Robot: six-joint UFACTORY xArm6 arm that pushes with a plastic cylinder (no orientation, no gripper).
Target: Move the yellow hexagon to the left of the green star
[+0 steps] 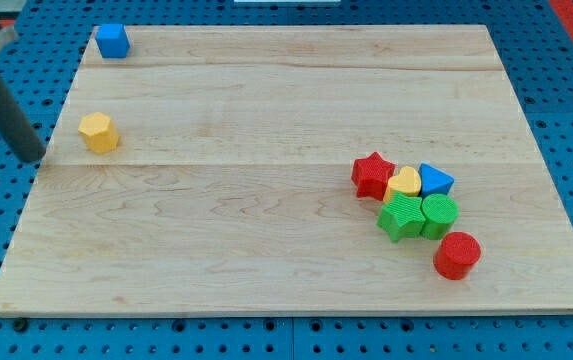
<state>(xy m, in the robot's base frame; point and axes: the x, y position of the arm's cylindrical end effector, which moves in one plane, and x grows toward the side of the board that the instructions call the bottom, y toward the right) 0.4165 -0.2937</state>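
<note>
My tip (pixel 34 157), bare and holding nothing, stood just left of the yellow hexagon (pixel 98 132), seemingly not touching. Approach step; next, a long rightward push toward the green star (pixel 400 217).

Straight dark rod enters from the view's upper left corner, slanting down toward the right. My tip (pixel 34 156) sits at the left edge of the surface, low end down. No other arm parts visible beyond a pale collar at top.
</note>
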